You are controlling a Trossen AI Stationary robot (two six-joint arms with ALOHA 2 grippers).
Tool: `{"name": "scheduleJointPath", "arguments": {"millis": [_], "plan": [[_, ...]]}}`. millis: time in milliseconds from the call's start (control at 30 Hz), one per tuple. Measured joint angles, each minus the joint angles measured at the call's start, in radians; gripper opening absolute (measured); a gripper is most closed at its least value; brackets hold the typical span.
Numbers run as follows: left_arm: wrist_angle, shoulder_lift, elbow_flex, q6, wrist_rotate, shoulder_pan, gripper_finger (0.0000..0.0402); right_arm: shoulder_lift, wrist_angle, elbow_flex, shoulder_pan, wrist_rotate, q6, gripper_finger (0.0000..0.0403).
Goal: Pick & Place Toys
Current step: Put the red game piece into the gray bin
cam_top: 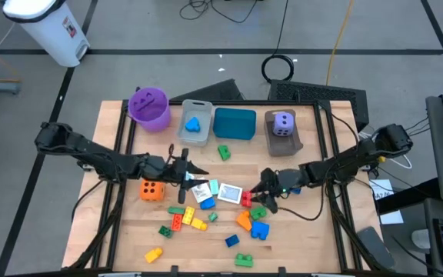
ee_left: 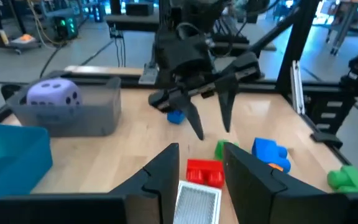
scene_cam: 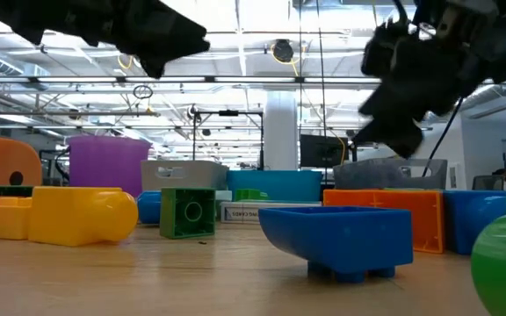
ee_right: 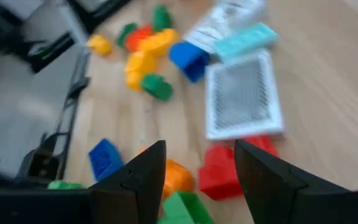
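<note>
two dice (cam_top: 151, 190), three bins (cam_top: 234, 124), one bucket (cam_top: 149, 108)

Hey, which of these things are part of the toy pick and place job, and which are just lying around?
Job:
plastic bricks
white cards
orange die
purple die
blue toy
purple bucket
grey bin
teal bin
brown bin

Lying around:
white trash can
cable coil

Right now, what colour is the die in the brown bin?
Purple die with dark dots, clearest in the high view.
</note>
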Motion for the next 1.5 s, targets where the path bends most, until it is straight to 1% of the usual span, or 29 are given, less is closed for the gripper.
{"name": "scheduleJointPath", "arguments": {"millis": [67,133,300,533,633,700,833,1033,1500], "plan": [[0.005,0.025,0.000,-0.014,0.000,0.000,0.0129,0.000,0.006,-0.020,0.026,0.076,0.070,0.0180],[0.018,0.046,0.000,-0.027,0.000,0.000,0.0129,0.000,0.009,-0.032,0.044,0.124,0.138,0.0180],[0.065,0.108,0.000,-0.052,0.001,0.000,0.0129,0.000,0.006,-0.053,0.053,0.126,0.278,0.0180],[0.137,0.170,0.000,-0.049,0.001,0.000,0.0129,0.021,0.009,-0.055,0.049,0.122,0.359,0.0180],[0.154,0.179,0.000,-0.049,0.001,0.000,0.0129,0.051,0.024,-0.056,0.037,0.076,0.391,0.0180],[0.156,0.180,0.000,-0.045,0.002,0.000,0.0129,0.072,0.023,-0.057,0.032,0.069,0.418,0.0180],[0.168,0.180,0.000,-0.042,0.002,0.000,0.0129,0.126,0.100,-0.056,0.015,0.020,0.437,0.0180],[0.169,0.180,0.000,-0.037,0.002,0.000,0.0129,0.179,0.183,-0.056,-0.011,-0.009,0.438,0.0180],[0.170,0.180,0.000,-0.025,0.002,0.000,0.0129,0.200,0.192,-0.056,-0.071,-0.005,0.433,0.0180]]}}
